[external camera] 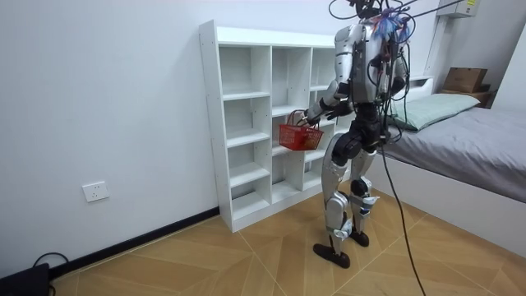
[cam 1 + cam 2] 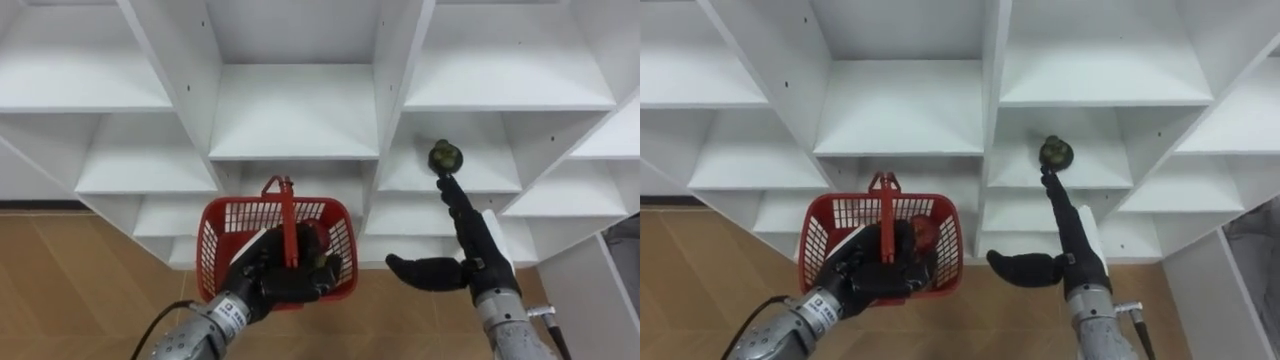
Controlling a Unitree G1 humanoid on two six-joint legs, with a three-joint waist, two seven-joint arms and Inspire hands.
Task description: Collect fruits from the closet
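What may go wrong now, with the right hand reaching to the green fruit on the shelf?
The right hand meets the dark green fruit with straight fingers only, so it may push it deeper or roll it off the shelf. The red basket, held in the left hand, sits left of that compartment, so a falling fruit would likely miss it.

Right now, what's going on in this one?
The robot stands at a white shelf unit, collecting fruit. Its left hand is curled round the handle of a red basket, held in front of the shelves, with something red inside. Its right hand reaches with straight fingers to a dark green fruit sitting in a compartment right of the middle. The fingertips are at the fruit but not closed round it.
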